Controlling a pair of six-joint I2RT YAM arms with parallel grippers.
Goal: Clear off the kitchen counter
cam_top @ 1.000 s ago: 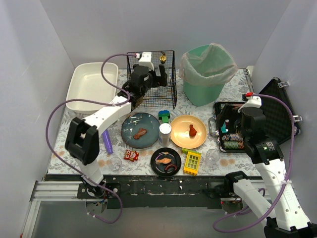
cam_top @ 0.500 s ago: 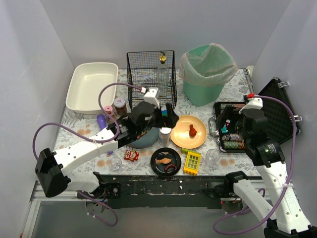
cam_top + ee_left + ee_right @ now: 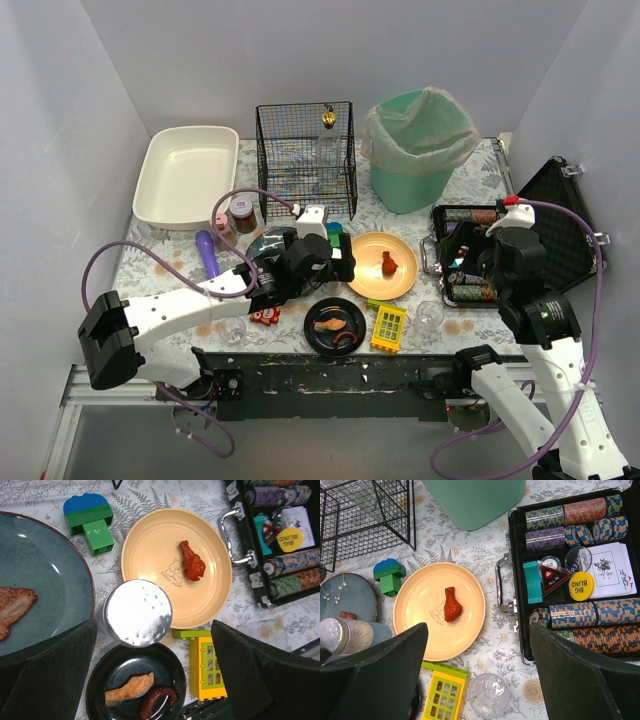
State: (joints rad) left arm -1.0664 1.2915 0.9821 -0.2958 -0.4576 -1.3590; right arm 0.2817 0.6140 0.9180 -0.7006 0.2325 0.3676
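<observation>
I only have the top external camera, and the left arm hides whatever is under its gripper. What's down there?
Observer: In the left wrist view the left gripper is open, and the silver-lidded shaker shows between its fingers.
Operator: Any food on the blue plate?
Observer: Yes, a brown piece of food lies on the blue plate.
Operator: And the right gripper?
Observer: The right wrist view shows the right gripper open and holding nothing. A clear cup shows between its fingers.
</observation>
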